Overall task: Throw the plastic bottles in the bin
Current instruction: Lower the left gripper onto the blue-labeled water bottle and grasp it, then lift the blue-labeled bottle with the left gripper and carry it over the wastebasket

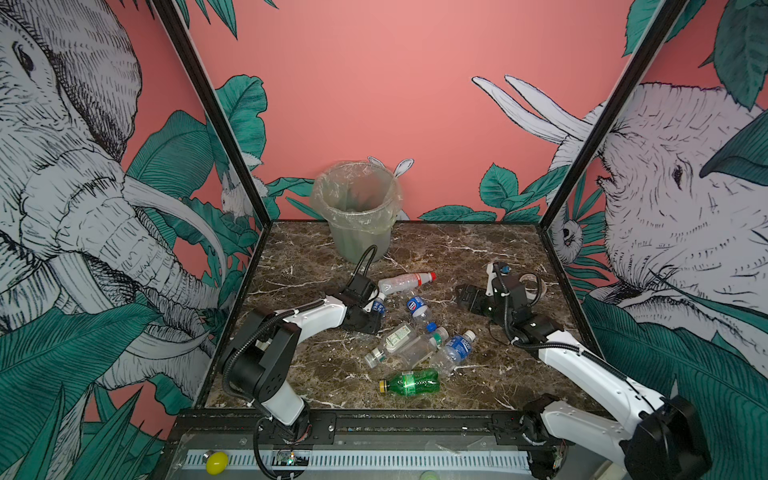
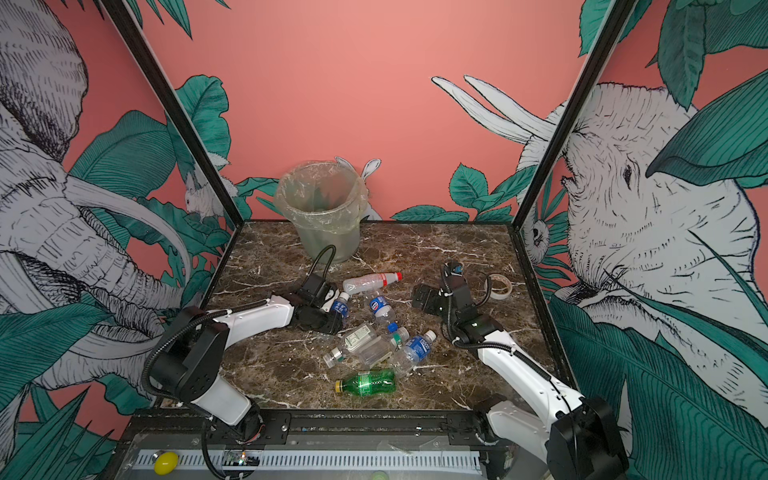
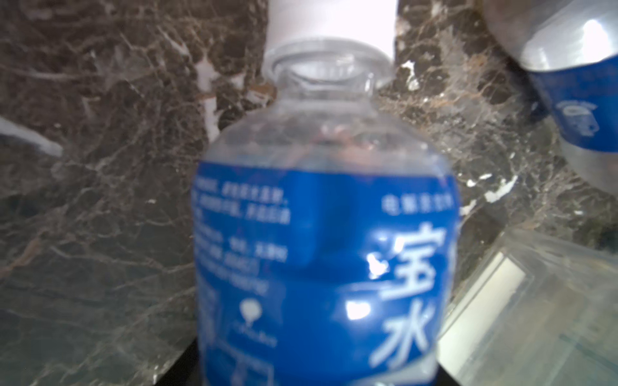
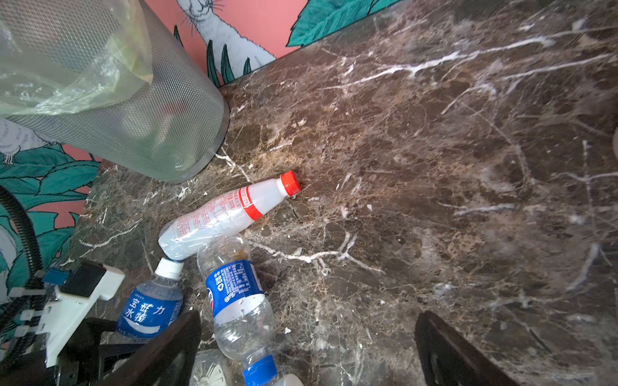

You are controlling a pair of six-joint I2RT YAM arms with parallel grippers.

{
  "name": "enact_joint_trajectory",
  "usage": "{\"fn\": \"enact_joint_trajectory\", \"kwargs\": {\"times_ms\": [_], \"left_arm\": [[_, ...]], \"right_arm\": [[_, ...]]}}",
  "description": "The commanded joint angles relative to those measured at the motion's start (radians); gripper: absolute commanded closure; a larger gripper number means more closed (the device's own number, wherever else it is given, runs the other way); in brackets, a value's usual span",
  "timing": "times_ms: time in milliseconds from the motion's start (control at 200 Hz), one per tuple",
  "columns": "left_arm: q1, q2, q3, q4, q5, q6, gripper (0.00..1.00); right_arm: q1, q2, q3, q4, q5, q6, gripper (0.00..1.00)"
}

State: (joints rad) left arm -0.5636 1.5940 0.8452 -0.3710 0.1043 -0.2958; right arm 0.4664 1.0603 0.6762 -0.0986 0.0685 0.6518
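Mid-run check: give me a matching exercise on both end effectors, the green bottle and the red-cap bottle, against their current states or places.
1. left end effector
2. right end effector
3. green bottle
4. red-cap bottle

a. lying closest to the bin
b. open, empty
c. closed on a blue-label bottle
d. lying nearest the front

Pairs: 1-c, 2-b, 3-d, 4-a.

Bottle cluster (image 1: 401,337) crowds centre; tabletop (image 1: 457,249) beside bin (image 1: 357,235) open.
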Motion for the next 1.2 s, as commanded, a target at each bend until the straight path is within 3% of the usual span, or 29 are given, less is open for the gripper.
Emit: {"fn": "enact_joint_trajectory", "kwargs": {"times_ms": [0, 85, 190, 555, 1195], "left_arm": [[-0.007, -0.014, -0.04, -0.021, -0.036, -0.004, 0.47], [-0.006, -0.024, -0.033, -0.05, -0.055, 0.0, 0.56], [-0.007, -0.049, -0.038, -0.072, -0.044, -0.011, 0.59], [-0.006, -0.27, -0.081, -0.103, -0.033, -0.056, 0.61], [-0.004, -0.398, 0.007, -0.101, 0.02, -0.106, 0.64]], "right_arm": [[-0.003, -0.022, 0.02, -0.002, 0.046, -0.025, 0.01], [-0.004, -0.012, 0.013, -0.001, 0.037, -0.006, 0.01], [-0.004, 0.001, 0.001, -0.003, 0.018, 0.028, 0.01], [-0.002, 0.013, 0.016, -0.002, 0.016, 0.012, 0.01], [-0.002, -0.009, 0.005, 0.027, 0.014, 0.001, 0.01]]}}
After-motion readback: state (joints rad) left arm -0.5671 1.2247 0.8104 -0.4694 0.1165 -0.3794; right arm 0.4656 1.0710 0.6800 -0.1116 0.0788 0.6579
